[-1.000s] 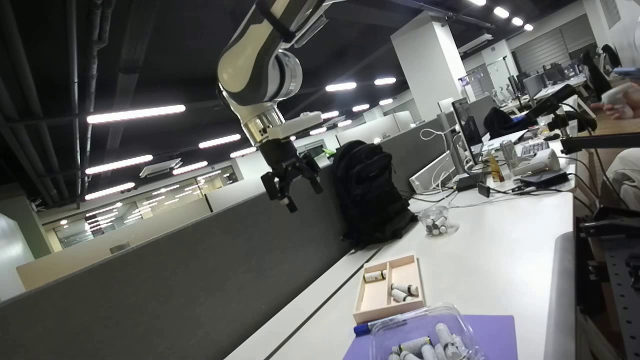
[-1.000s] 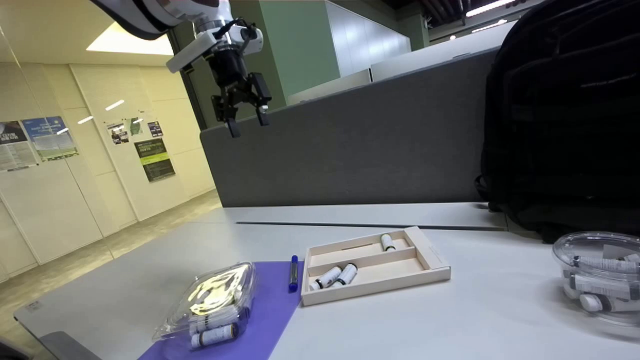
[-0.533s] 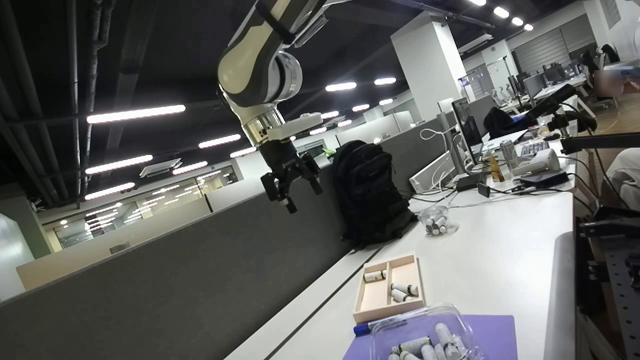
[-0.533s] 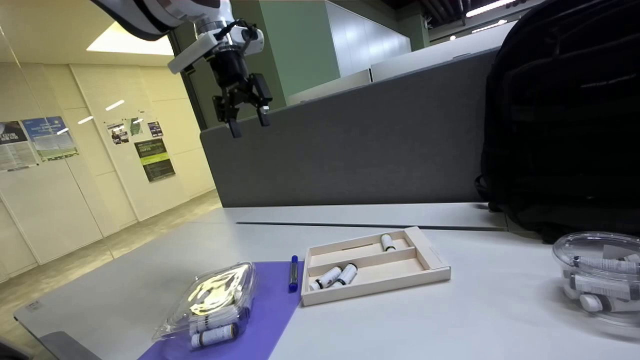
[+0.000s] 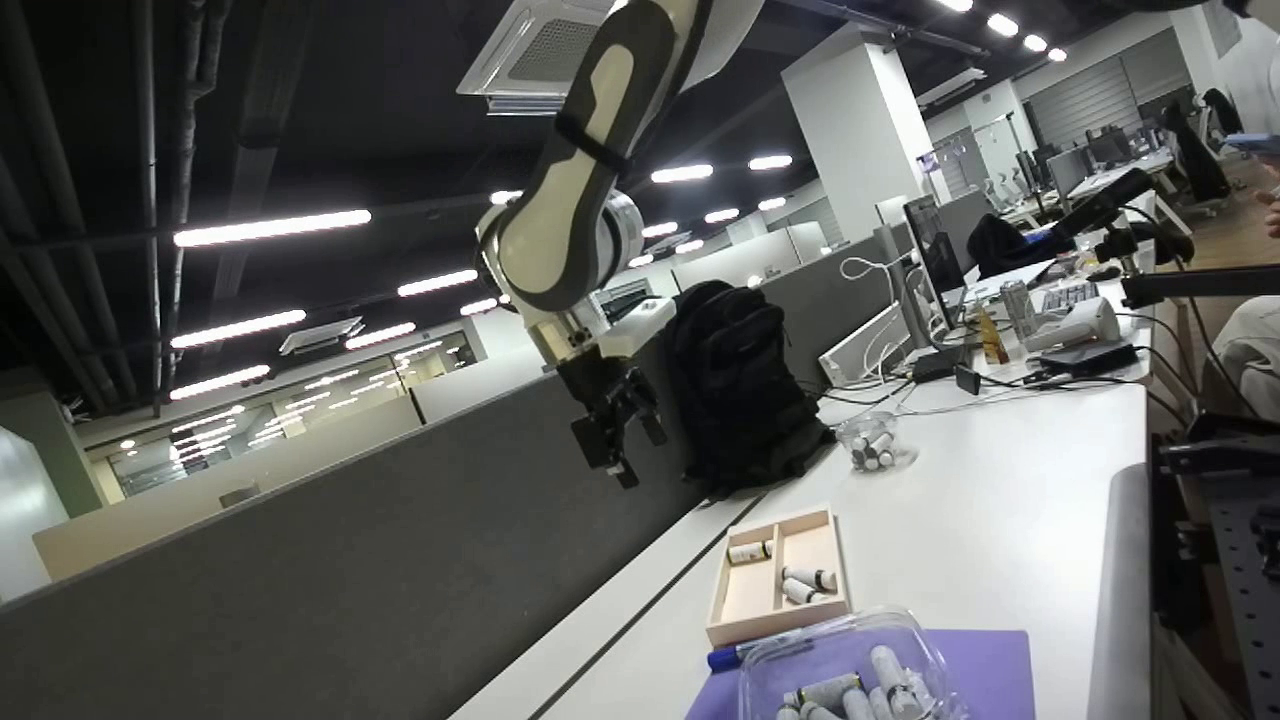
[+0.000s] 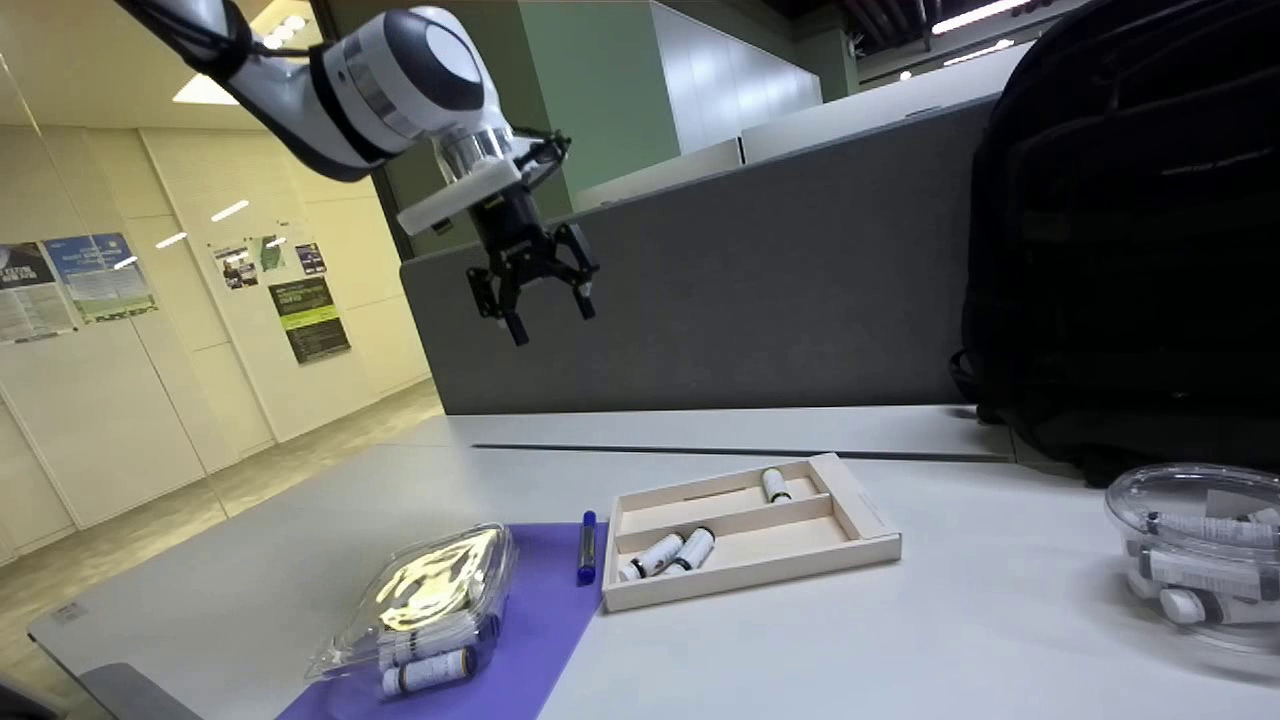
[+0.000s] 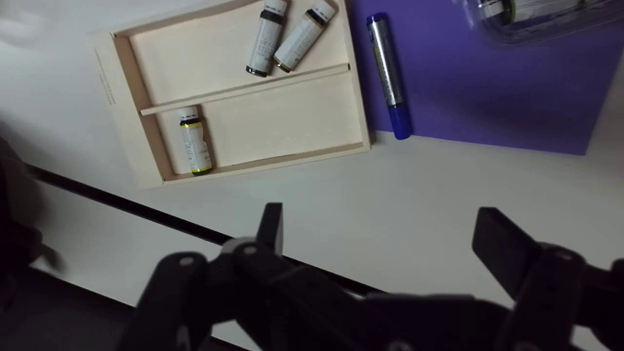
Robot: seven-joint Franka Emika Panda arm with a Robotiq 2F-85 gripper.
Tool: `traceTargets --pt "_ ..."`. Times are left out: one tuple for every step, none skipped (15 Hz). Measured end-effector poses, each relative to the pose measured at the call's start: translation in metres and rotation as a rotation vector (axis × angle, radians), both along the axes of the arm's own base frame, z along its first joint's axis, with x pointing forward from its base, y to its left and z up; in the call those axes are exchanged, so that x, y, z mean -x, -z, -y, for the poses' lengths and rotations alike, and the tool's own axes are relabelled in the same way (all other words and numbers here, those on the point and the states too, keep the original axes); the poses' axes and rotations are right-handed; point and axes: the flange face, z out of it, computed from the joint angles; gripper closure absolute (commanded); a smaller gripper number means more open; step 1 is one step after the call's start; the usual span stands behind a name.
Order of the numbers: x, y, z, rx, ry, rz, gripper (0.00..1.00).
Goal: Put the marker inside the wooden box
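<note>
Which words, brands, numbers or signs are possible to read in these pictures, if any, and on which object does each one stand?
None can be read with certainty.
Marker: barrel print, too small and blurred.
Wooden box: faint print on its wide end, too small.
Small bottles: printed labels, too small.
Wall posters: printing, too blurred.
Desk: tiny corner mark, unreadable.

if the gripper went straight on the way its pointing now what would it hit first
Likely the white tabletop, near the wooden box and marker; depth is unclear, so the gripper might clip the box instead.
</note>
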Motion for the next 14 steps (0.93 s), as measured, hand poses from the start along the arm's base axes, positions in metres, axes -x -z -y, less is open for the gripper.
traceTargets --pt "-0.001 0.016 0.005 -0.015 -0.041 0.014 0.0" --pt "0.0 0.032 0.009 -0.045 -0.077 0.027 0.0" --pt "0.002 0.046 0.013 -0.082 -0.109 0.034 0.0" --pt "0.005 0.06 0.017 -0.124 -0.141 0.035 0.0" --pt "0.008 0.072 0.019 -0.168 -0.172 0.03 0.0" --pt "0.011 0.085 0.02 -0.214 -0.198 0.017 0.0" --pt "0.015 0.096 0.02 -0.259 -0.22 0.0 0.0" --pt "0.018 0.106 0.021 -0.297 -0.236 -0.018 0.0" --pt "0.021 0.116 0.022 -0.324 -0.245 -0.033 0.0" --pt "0.022 0.125 0.025 -0.34 -0.25 -0.047 0.0" --pt "0.024 0.132 0.028 -0.345 -0.252 -0.058 0.0" --pt "0.025 0.14 0.031 -0.346 -0.251 -0.069 0.0" --pt "0.026 0.147 0.033 -0.344 -0.251 -0.079 0.0" --pt "0.027 0.153 0.034 -0.338 -0.254 -0.09 0.0"
